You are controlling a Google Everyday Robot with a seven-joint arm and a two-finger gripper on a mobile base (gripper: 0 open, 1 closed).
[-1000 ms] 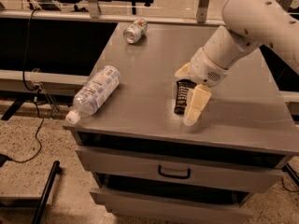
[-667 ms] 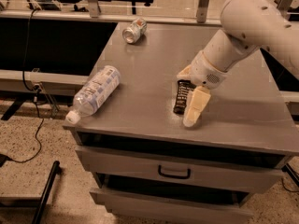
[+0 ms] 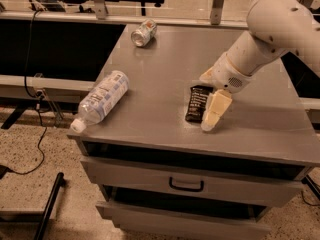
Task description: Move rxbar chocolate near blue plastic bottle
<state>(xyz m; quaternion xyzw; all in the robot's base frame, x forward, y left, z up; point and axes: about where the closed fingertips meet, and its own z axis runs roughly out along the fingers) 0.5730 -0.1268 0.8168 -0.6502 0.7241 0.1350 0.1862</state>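
Note:
The rxbar chocolate (image 3: 198, 103), a dark flat wrapped bar, lies on the grey cabinet top (image 3: 165, 69) right of centre. My gripper (image 3: 213, 113) is down at the table surface, touching the bar's right side, with the white arm reaching in from the upper right. The blue plastic bottle (image 3: 102, 98), clear with a pale blue-and-white label and a white cap, lies on its side near the front left edge. Its cap hangs over the corner. The bar is well apart from the bottle.
A small silver can (image 3: 142, 33) lies on its side at the back of the top. Drawers (image 3: 186, 184) sit under the top. A dark counter and cables are at the left, and a rail runs behind the cabinet.
Almost nothing has changed. The gripper stays against the bar's right side, and the bar and the bottle have not visibly moved.

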